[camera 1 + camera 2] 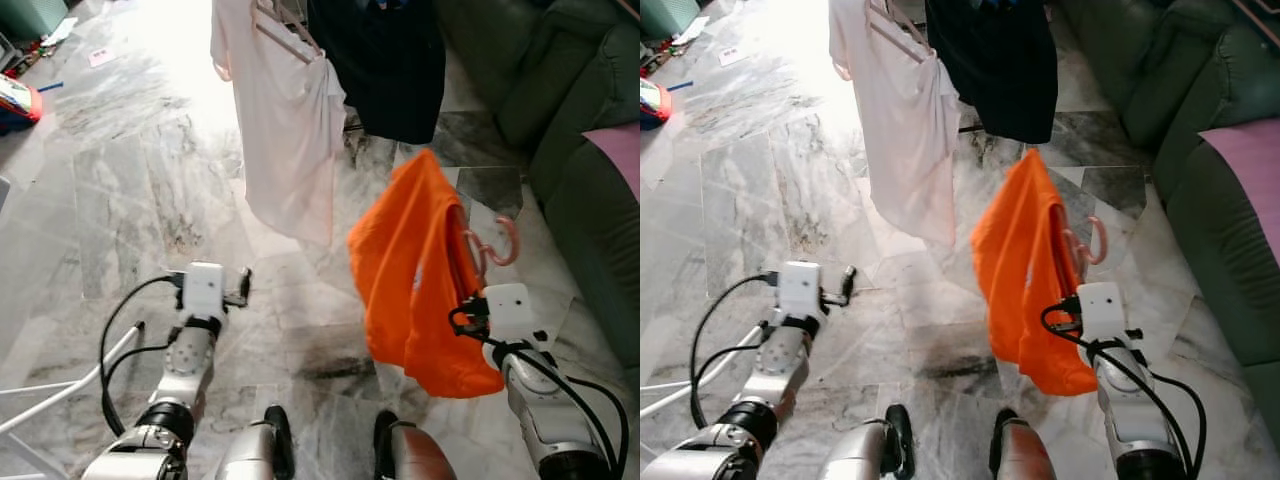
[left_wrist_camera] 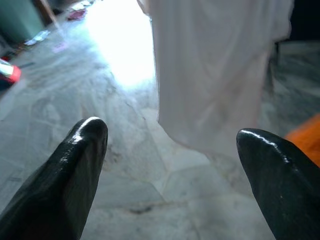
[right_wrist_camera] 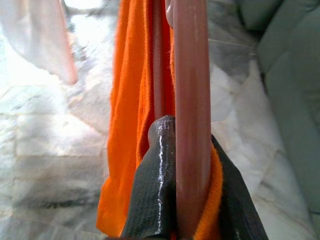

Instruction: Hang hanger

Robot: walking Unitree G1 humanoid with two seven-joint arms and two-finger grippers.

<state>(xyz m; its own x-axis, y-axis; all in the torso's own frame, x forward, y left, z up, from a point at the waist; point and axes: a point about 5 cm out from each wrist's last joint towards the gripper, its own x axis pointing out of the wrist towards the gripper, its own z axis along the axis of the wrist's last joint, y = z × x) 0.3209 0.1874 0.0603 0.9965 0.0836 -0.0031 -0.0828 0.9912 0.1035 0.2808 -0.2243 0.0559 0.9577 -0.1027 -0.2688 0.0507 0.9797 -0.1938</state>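
My right gripper (image 3: pixel 187 200) is clamped on the pink hanger (image 1: pixel 497 247) with the orange shirt (image 1: pixel 415 275) draped on it, to the right of the hanging white shirt (image 1: pixel 285 120). My left gripper (image 2: pixel 170 165) hangs with fingers apart, nothing between them.

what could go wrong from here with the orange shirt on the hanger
1. The right gripper pinches only a thin bar of the pink hanger; it might twist or slip in the grip.
2. The orange shirt is bunched to one side and could slide off.
3. The white garment and dark garment hang close together, so the hook may snag them.
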